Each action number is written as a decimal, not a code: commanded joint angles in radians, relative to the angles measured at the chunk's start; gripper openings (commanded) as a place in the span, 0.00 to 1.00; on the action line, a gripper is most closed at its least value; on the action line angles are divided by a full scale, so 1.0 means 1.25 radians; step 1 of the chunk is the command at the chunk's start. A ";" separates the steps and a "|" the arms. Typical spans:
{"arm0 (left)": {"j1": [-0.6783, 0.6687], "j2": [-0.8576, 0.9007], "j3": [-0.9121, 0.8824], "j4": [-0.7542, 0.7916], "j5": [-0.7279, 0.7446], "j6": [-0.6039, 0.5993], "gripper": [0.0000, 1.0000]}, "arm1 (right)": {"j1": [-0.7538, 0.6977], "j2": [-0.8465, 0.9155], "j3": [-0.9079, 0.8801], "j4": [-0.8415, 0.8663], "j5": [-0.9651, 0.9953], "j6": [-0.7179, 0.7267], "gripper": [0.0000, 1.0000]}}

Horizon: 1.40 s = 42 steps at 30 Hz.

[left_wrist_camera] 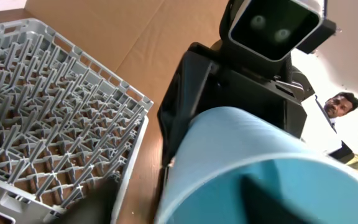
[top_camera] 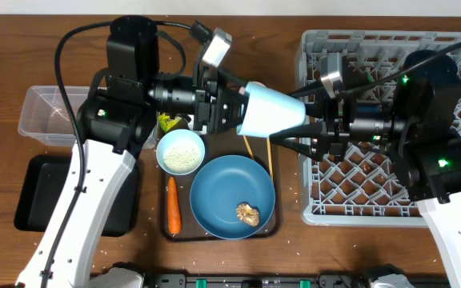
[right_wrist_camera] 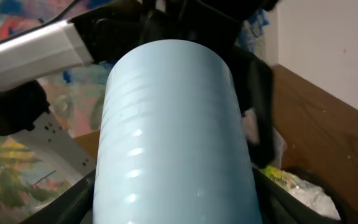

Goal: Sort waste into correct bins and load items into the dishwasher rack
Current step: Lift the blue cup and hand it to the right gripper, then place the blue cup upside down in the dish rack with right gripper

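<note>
Small light-blue tapered cup [top_camera: 274,110] airborne, sideways, between arms: handover judged, grey pegged dishwasher rack [top_camera: 390,38] lying rightward. Right fingers [top_camera: 294,142] clasp cup sides; left fingers [top_camera: 237,112] at rim, grip indeterminate.

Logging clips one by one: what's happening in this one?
A small light-blue cup lies sideways in the air between the left gripper and right gripper, apparently a handover; which one bears it is unclear. The large blue round plate and white bowl of rice sit on the brown tray.
</note>
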 commanded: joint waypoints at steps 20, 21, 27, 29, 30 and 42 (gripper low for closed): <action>0.105 -0.009 0.015 0.003 0.020 -0.056 0.82 | -0.481 -0.055 0.035 -0.536 0.735 0.261 0.52; 0.105 -0.009 0.015 0.001 0.020 -0.056 0.82 | -0.520 -0.049 0.035 -0.562 0.747 0.265 0.53; 0.105 -0.009 0.015 -0.002 0.020 -0.056 0.82 | -0.744 0.012 0.035 -0.641 0.772 0.266 0.55; 0.105 -0.009 0.015 -0.005 0.020 -0.056 0.82 | -0.801 0.042 0.035 -0.645 0.772 0.266 0.55; 0.105 -0.009 0.015 -0.005 0.020 -0.056 0.82 | -0.824 0.058 0.035 -0.648 0.768 0.266 0.54; 0.105 -0.009 0.015 -0.008 0.020 -0.056 0.82 | -0.876 0.265 0.035 -0.637 0.661 0.276 0.58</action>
